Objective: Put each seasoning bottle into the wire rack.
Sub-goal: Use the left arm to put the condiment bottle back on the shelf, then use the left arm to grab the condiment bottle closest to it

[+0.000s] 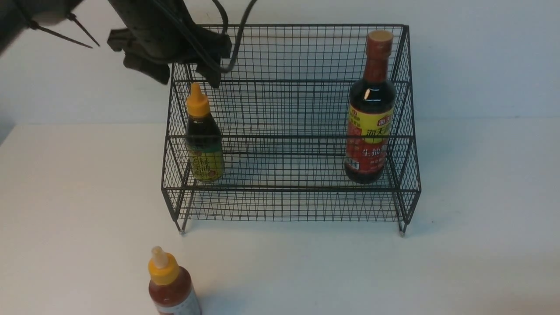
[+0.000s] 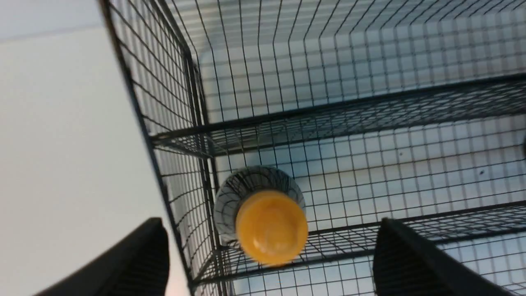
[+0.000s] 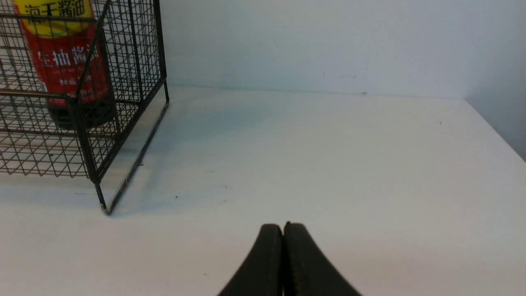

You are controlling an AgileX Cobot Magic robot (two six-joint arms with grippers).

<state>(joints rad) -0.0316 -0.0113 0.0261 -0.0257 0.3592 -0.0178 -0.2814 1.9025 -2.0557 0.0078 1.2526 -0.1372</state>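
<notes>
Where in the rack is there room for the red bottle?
Lower tier is bare between the dark squeeze bottle and the soy bottle; upper tier looks bare too. Crowded: left end of the wire rack, open left gripper above that bottle.

Soy bottle (image 3: 65, 70) label read 海天酱油 on yellow band, 生抽酱油 on red part. Small dark bottle (image 1: 204, 148) label print unreadable.

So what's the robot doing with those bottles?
It is putting bottles into the rack. The left gripper hangs open above the small dark bottle, which stands in the rack's left end. The soy bottle stands at the right end. The red bottle is on the table in front, untouched. The right gripper is shut, holding nothing.
</notes>
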